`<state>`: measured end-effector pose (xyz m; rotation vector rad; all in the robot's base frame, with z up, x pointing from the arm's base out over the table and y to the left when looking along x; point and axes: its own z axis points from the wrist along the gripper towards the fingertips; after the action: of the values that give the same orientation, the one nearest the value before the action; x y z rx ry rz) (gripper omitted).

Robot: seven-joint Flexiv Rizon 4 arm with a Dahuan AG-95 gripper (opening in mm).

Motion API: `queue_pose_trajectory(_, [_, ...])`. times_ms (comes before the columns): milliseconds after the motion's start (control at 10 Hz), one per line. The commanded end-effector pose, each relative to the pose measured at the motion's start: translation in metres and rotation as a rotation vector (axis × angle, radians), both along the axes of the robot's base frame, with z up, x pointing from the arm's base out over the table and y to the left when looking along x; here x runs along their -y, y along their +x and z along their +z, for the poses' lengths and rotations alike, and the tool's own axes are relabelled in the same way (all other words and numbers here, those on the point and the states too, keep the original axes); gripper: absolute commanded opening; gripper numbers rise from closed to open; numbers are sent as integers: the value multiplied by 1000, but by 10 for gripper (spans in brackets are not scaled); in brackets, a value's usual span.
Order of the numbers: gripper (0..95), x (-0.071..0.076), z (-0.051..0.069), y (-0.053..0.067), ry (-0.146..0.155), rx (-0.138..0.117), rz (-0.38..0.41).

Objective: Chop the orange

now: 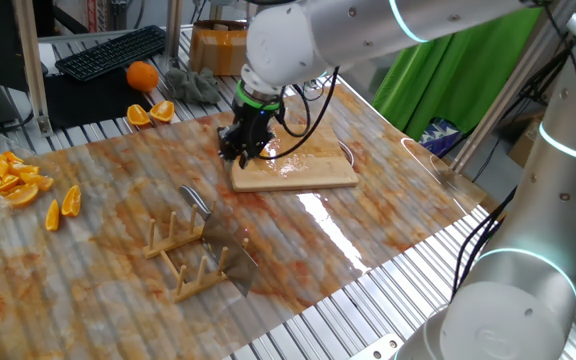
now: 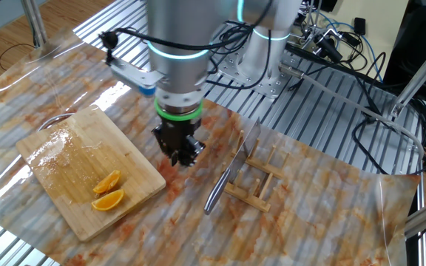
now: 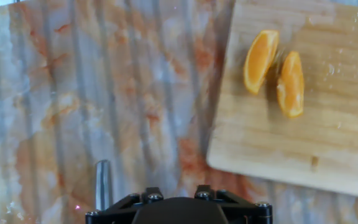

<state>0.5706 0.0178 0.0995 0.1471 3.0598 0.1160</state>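
Note:
Two small cut orange wedges lie side by side on the wooden board, one next to the other. In the hand view they are at the upper right, one left of the other. My gripper hangs just off the board's edge, between the board and the knife rack, a little above the table. It looks open and holds nothing. In the one fixed view the gripper hides the wedges. The hand view shows the gripper's black body and its two fingertips.
A knife rests in the wooden rack; its handle end shows in the hand view. A whole orange, two halves, a heap of wedges, loose wedges and a keyboard are on the far side.

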Motion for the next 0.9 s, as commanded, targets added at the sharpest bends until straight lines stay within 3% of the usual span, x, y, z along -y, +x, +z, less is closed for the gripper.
queue_pose_trajectory(100, [0, 0, 0, 3, 3, -1, -1])
queue_pose_trajectory(900, [0, 5, 2, 12, 2, -9, -43])
